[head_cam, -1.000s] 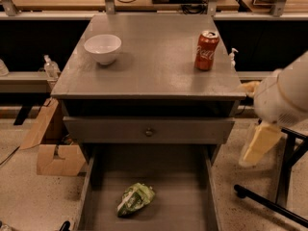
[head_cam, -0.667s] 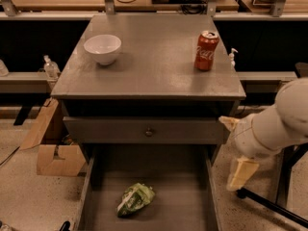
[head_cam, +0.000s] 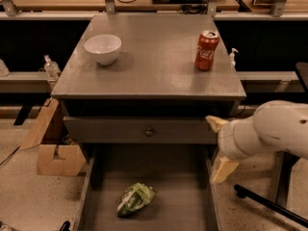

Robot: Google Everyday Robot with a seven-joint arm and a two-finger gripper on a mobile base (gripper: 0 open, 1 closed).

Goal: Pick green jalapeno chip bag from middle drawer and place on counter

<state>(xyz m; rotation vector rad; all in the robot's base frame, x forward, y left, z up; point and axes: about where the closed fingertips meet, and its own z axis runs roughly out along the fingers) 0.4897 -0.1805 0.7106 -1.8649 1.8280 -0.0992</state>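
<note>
Gripper (head_cam: 218,150) hangs at the right edge of the open middle drawer (head_cam: 183,206), just in front of the cabinet, its two cream fingers spread apart and holding nothing. Down to its left, the green jalapeno chip bag (head_cam: 136,199) lies crumpled on the drawer floor. A white bowl (head_cam: 103,47) and a red cola can (head_cam: 207,50) stand on the counter (head_cam: 154,71).

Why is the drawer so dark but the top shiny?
Camera view: overhead light glares softly on the counter; the counter shadows the middle drawer, dimming the green jalapeno chip bag; the hand, beside the drawer, is lit.
</note>
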